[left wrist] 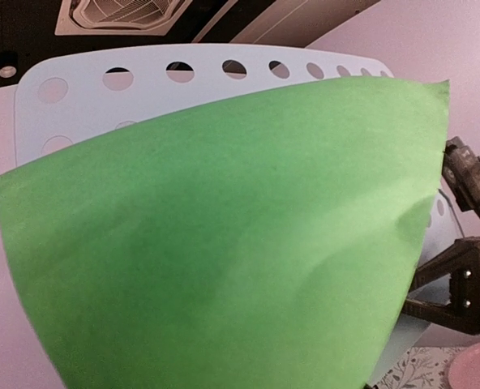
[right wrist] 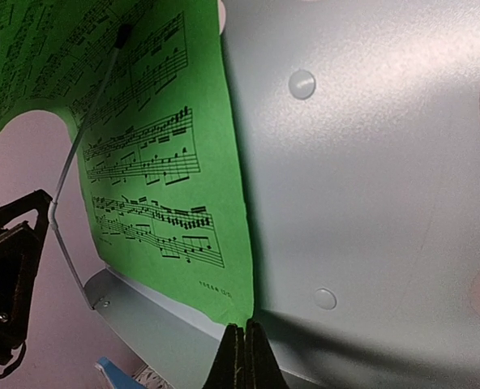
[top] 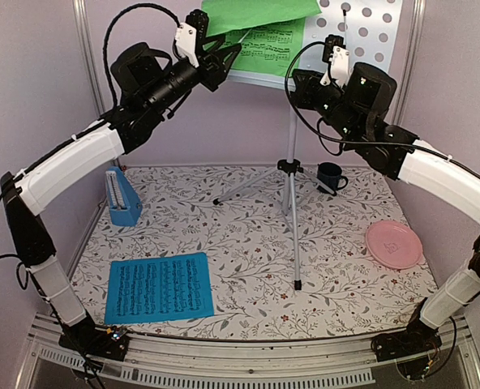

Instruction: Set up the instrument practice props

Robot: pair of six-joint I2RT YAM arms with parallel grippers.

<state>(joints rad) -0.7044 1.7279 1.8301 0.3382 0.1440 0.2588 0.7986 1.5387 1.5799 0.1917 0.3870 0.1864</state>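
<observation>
Floral cloth covers the table. At the far middle the music stand stands with the green sheet on it, its top curling forward. The blue sheet lies flat near left and is not yet placed, I think. The metronome stands at left.

From the left wrist, green paper fills the view. The left gripper is partly open.

From the right wrist, the right gripper has its fingers together, just under the green sheet's lower corner.
</observation>
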